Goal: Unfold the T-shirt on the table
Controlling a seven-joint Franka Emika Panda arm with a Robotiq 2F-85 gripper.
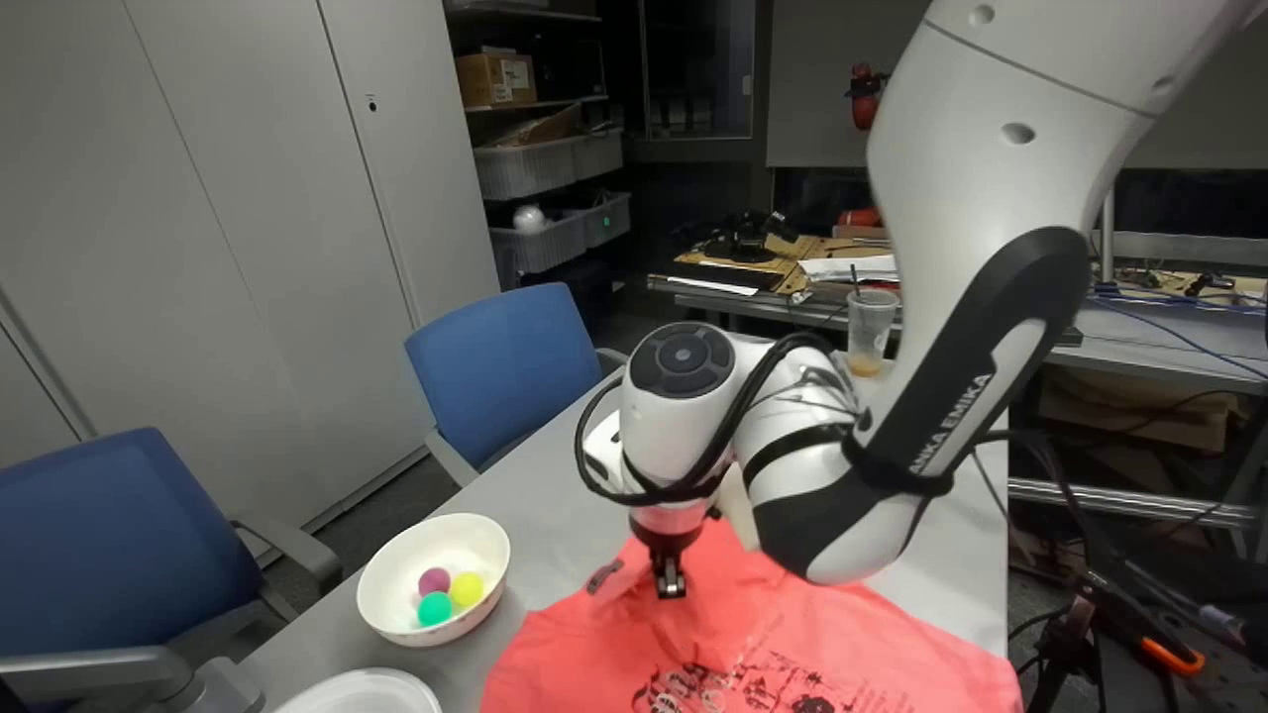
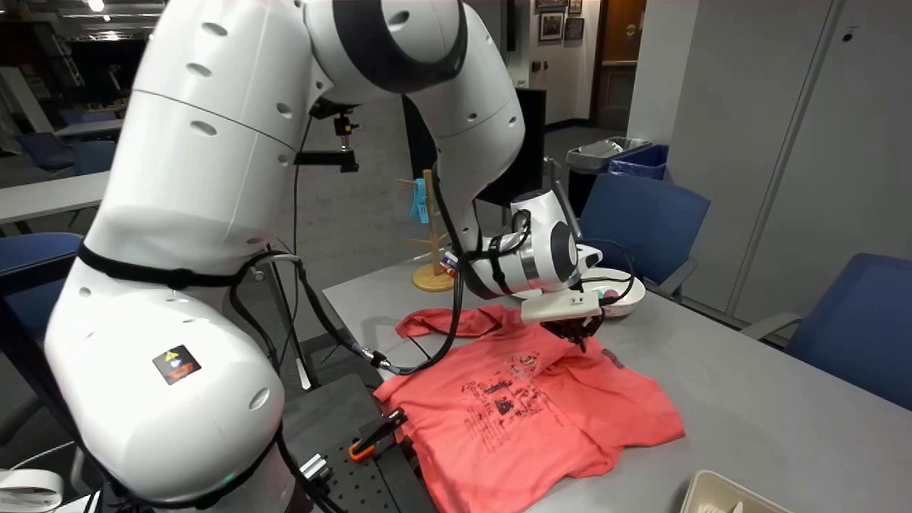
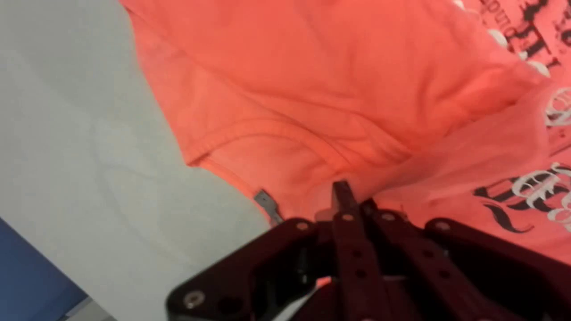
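The coral-red T-shirt (image 1: 584,673) lies on the light-grey table (image 1: 565,495). In an exterior view, the T-shirt (image 2: 627,420) is partly spread, with dark lettering upward and a loose bunched part at its far edge. My gripper (image 2: 583,346) points down at the shirt near its collar; the same gripper (image 1: 671,591) shows in an exterior view. In the wrist view the gripper (image 3: 354,191) has its fingertips together, and a ridge of the T-shirt (image 3: 312,58) runs in between them. A small grey collar tag (image 3: 266,201) is beside the fingers. Cloth beneath the gripper is partly hidden.
A white bowl (image 1: 396,560) with a few coloured balls stands close to the gripper, and a white dish (image 1: 367,693) is nearby. A plastic cup (image 1: 869,327) stands behind the arm. A wooden stand (image 2: 433,279) and a beige tray (image 2: 702,491) are also there.
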